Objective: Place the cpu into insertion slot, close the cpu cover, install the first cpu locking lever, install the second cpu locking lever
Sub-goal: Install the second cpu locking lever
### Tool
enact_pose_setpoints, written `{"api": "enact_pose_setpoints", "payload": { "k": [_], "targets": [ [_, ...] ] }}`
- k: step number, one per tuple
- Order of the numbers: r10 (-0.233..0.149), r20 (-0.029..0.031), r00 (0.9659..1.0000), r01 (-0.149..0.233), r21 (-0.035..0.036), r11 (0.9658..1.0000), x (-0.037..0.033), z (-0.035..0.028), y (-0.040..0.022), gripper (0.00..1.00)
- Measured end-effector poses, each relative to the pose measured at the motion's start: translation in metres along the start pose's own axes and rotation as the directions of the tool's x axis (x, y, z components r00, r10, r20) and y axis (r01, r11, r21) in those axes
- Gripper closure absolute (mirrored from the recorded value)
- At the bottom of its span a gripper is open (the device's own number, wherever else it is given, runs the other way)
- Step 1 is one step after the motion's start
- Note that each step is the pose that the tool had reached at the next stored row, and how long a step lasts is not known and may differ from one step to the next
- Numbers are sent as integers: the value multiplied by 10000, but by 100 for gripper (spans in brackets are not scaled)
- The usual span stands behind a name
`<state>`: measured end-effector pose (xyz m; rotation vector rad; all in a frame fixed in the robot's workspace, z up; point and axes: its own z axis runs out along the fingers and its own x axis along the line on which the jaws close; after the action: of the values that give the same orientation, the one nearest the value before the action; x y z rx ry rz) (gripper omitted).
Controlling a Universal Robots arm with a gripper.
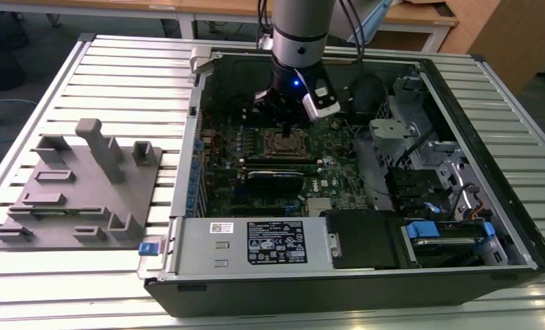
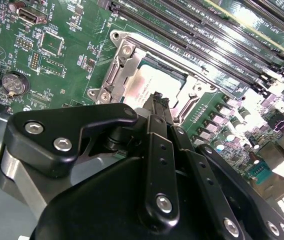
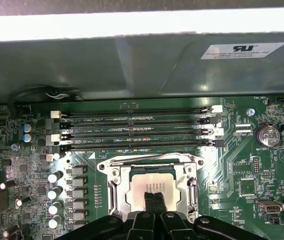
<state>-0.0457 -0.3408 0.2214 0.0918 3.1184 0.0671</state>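
The cpu (image 3: pixel 152 182) lies flat in the insertion slot (image 3: pixel 116 176) on the green motherboard, its dull silver top showing. The cpu cover (image 3: pixel 113 192), a silver frame, lies down around it, so the chip shows through its window. My gripper (image 3: pixel 153 196) is shut, fingertips together directly over the middle of the chip, touching or just above it. In the second wrist view the gripper (image 2: pixel 157 97) points at the cpu (image 2: pixel 149 82) inside the cover (image 2: pixel 122 60). The exterior view shows the gripper (image 1: pixel 284 130) reaching down into the computer case over the slot (image 1: pixel 286 146).
Long black memory slots (image 3: pixel 137 127) run beside the socket, and capacitors (image 3: pixel 56 192) stand on its other side. The open case walls (image 1: pixel 198 124) surround the board. Drive bays and cables (image 1: pixel 428 172) are at the exterior view's right. A grey fixture (image 1: pixel 80 185) sits outside at its left.
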Motion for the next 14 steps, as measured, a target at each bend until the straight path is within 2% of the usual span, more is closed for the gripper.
{"api": "enact_pose_setpoints", "payload": {
  "k": [4,10,14],
  "targets": [
    [0,-2,10000,0,4,10000,0,-16,0,89],
    [0,0,10000,0,1,10000,-2,-90,4,89],
    [0,-1,10000,0,0,10000,-2,-114,5,89]
  ]
}}
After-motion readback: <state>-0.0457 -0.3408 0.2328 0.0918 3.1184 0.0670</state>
